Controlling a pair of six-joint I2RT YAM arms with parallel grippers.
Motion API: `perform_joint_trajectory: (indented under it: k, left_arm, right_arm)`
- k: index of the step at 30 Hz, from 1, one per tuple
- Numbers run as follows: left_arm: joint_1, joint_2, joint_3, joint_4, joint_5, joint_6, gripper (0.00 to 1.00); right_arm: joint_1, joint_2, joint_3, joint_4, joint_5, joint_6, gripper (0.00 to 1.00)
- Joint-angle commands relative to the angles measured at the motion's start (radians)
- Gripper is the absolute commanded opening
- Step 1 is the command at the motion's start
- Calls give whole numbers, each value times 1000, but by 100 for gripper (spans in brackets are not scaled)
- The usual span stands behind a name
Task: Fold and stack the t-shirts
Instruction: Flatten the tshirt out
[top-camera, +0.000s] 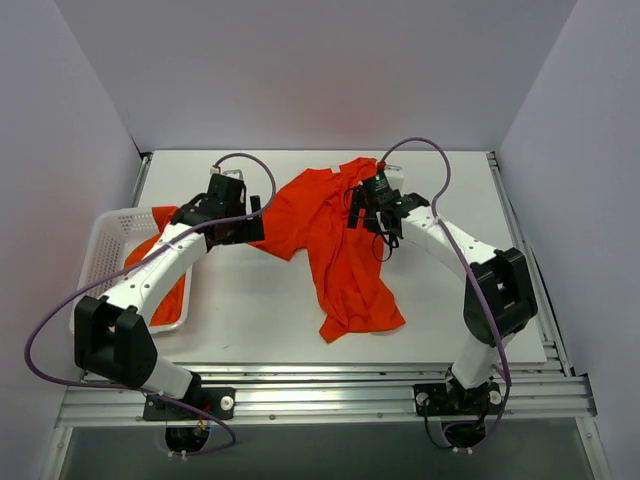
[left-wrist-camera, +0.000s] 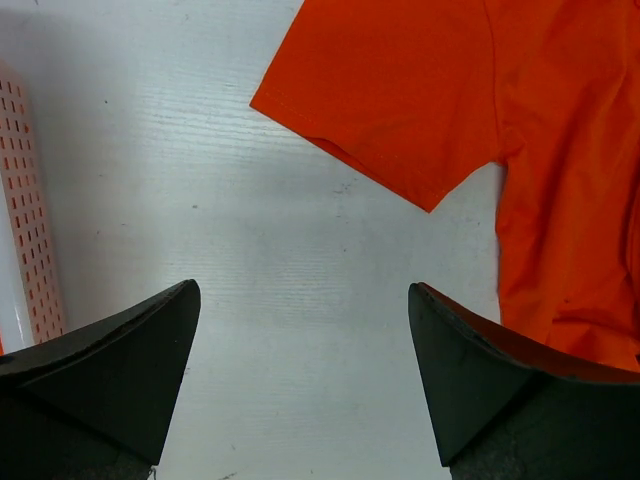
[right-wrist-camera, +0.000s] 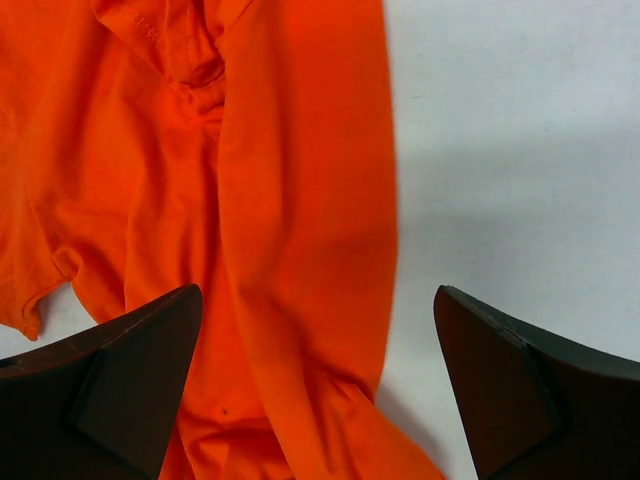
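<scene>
We count two t-shirts: crumpled t-shirt (top-camera: 335, 240) on table (top-camera: 455, 175), second t-shirt (top-camera: 163, 218) in one white basket (top-camera: 105, 235). Left gripper (left-wrist-camera: 300, 295), right gripper (right-wrist-camera: 318, 300): both spread wide, holding nothing.

The right gripper (right-wrist-camera: 315, 300) stands wide open, its two dark fingers (right-wrist-camera: 120, 390) at 7 and 5 o'clock with nothing pinched between them, above a crumpled orange-red t-shirt (right-wrist-camera: 200, 180) that fills the view from 12 round to 6 o'clock, while the white table (right-wrist-camera: 520, 150) shows at 3 o'clock.
</scene>
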Motion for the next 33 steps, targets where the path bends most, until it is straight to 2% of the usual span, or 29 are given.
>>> perform_joint_trajectory:
  k: [1,5,7,11,14,18,22,24,27,28,30,33]
  left_arm:
    - [4,-23,-46,103,-23,10,94]
    - [7,-59,-148,186,-32,14,94]
    - [11,-85,-170,209,-40,29,94]
    - [14,-96,-158,165,-66,5,94]
    - [13,-105,-138,128,-63,-12,94]
    - [-50,-162,-112,71,-116,-26,94]
    - [-133,-268,-139,39,-162,-99,100]
    - [-221,-409,-187,63,-233,-147,100]
    - [-311,-605,-265,110,-261,-171,100]
    - [-325,-650,-306,140,-259,-171,94]
    - [-326,-762,-330,152,-169,-178,94]
    - [-325,-785,-339,179,-73,-110,94]
  right_arm:
    - [23,-9,-54,121,27,-14,98]
    - [47,-1,-128,225,62,-43,99]
    - [56,-11,-171,251,157,-58,98]
    - [56,-43,-218,273,236,-86,98]
    - [59,-55,-248,253,256,-20,96]
    - [124,-122,-287,265,299,26,95]
    - [233,-210,-327,288,346,41,95]
    - [326,-265,-350,283,404,99,95]
    - [490,-339,-361,264,444,147,94]
    - [535,-368,-346,226,472,181,95]
    - [653,-391,-294,100,516,292,95]
    - [739,-402,-266,17,559,323,95]
